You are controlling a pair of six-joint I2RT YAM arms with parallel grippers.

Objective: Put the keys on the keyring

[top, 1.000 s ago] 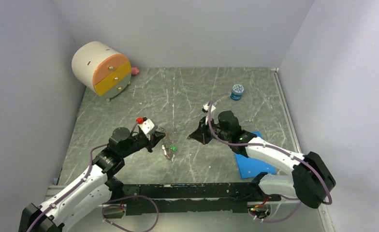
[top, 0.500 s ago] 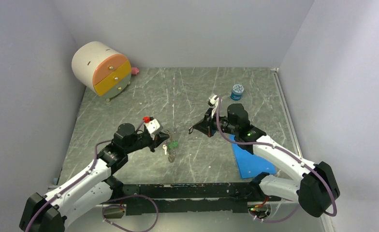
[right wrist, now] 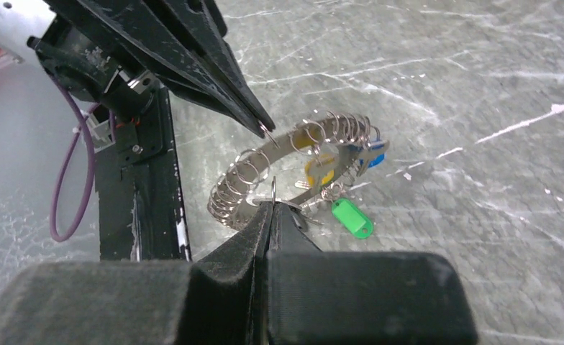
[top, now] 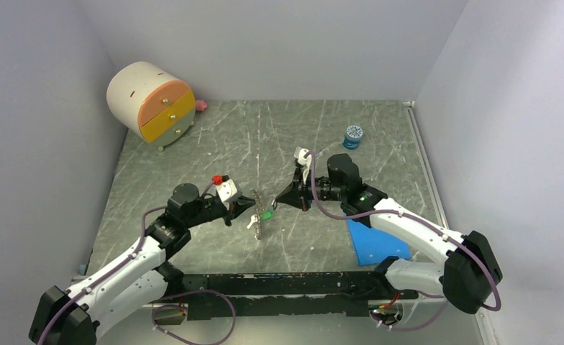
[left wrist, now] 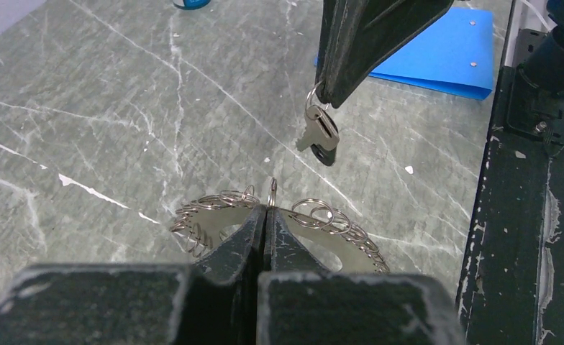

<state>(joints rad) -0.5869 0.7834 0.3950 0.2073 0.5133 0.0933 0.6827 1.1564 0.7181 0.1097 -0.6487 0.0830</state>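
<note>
Left wrist view: the left jaws are pinched shut on the keyring (left wrist: 351, 248) at their tips, the right jaws shut on 1 dangling key (left wrist: 321, 136) just ahead, and slight misalignment could knock either onto the surface (left wrist: 121, 108).

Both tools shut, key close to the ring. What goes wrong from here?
The right tool pinches the small black-headed metal key only by its tiny loop; it dangles and may swing off target. The left tool grips the large silvery beaded metal keyring at one edge point, so a push could twist or slip it.
</note>
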